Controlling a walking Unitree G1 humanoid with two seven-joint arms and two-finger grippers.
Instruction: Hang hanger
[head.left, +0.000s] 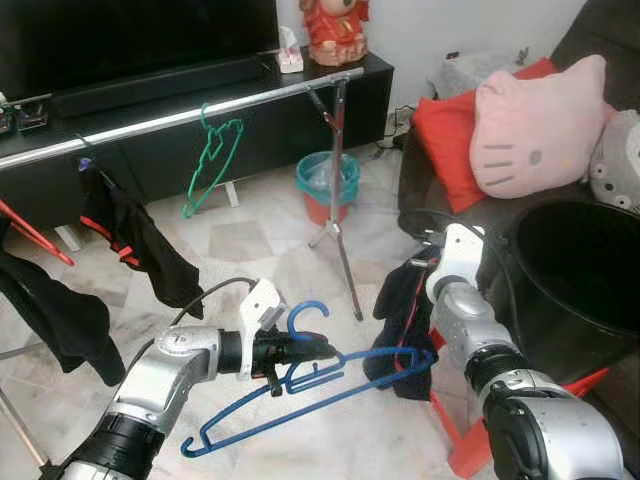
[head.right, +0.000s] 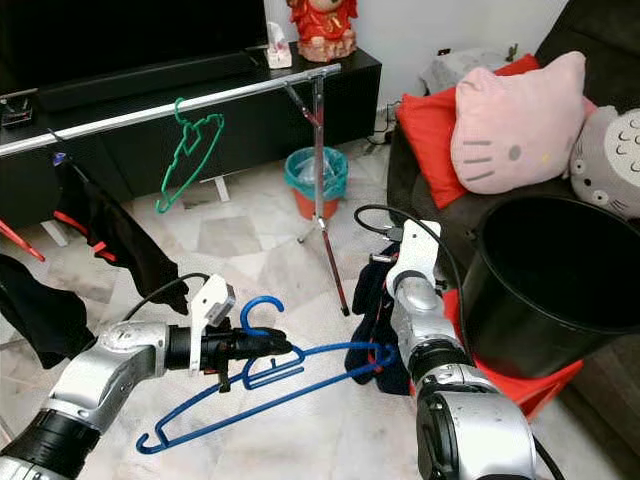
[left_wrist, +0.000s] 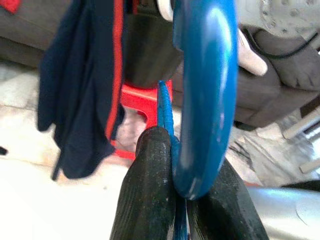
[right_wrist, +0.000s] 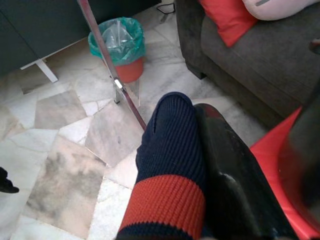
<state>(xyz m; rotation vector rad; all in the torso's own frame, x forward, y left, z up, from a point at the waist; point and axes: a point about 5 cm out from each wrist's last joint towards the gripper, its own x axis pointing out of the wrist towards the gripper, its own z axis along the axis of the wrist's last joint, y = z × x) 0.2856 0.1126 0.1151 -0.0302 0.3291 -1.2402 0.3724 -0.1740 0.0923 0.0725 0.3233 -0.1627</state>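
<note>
Low over the marble floor (head.left: 250, 240), in the left eye view, the left gripper (head.left: 300, 350) grasps a blue hanger (head.left: 300, 395) just under its hook, the frame slanting down toward the robot's left. Its far shoulder passes in front of a dark navy garment (head.left: 400, 320) that hangs from the right gripper (head.left: 420, 262), beside a large black bucket (head.left: 575, 265) on a red stool (head.left: 470, 450). Behind, a silver clothes rail (head.left: 180, 115) on a thin stand carries a green hanger (head.left: 212, 160) and a black garment (head.left: 135, 235), with a teal-lined bin (head.left: 327, 185) by the stand and a pink cat-face cushion (head.left: 540, 125) on the sofa. From the right eye view the same scene shows, the blue hanger held well below the rail and nearer the robot than it. Close up in the left wrist view, the two black fingers (left_wrist: 150, 190) are clenched on the hanger's ribbed blue neck, the thick blue hook curving up over them, the navy garment with its red stripe hanging beyond. Along the right wrist view, a navy knitted cuff with a red band drapes over one black finger (right_wrist: 235, 175); whether the fingers pinch the garment or it merely hangs there, I cannot tell.
</note>
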